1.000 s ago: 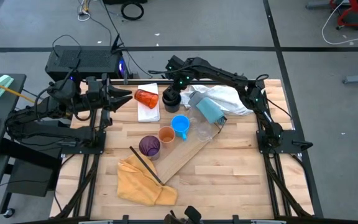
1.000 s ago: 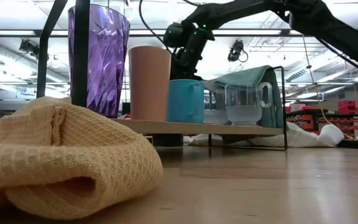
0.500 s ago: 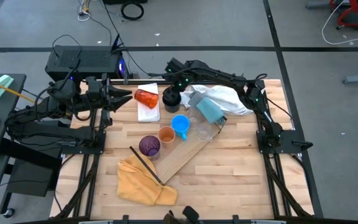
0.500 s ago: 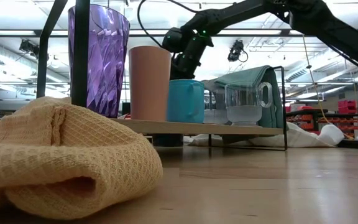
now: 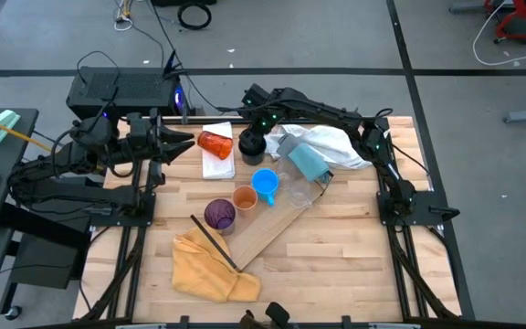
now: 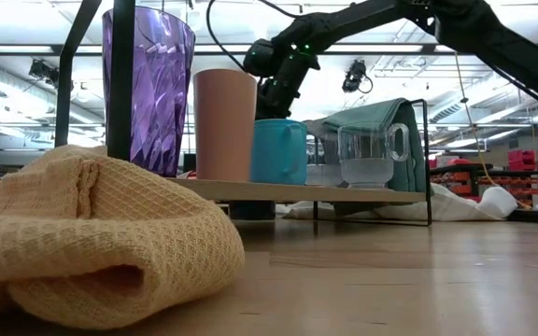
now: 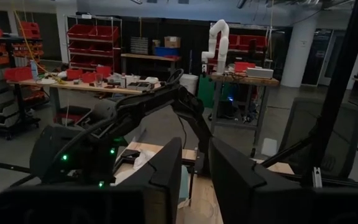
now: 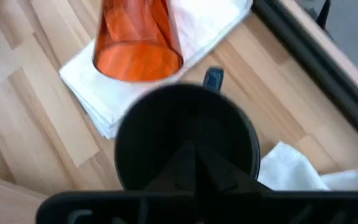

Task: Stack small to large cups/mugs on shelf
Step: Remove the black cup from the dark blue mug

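1. The right gripper (image 8: 194, 163) blocks the near rim of the black mug (image 8: 185, 134).
2. The orange tumbler (image 8: 135, 37) beyond it is cut off at the picture's edge.

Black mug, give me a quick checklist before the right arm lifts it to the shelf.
1. Right gripper over the black mug, jaws shut: ok.
2. Grip firm on the mug: cannot tell.
3. Free space on the shelf past the clear mug: not ok.
4. Orange tumbler lies on the white pad, close beside the black mug: not ok.
5. Left gripper away at the table's edge: ok.
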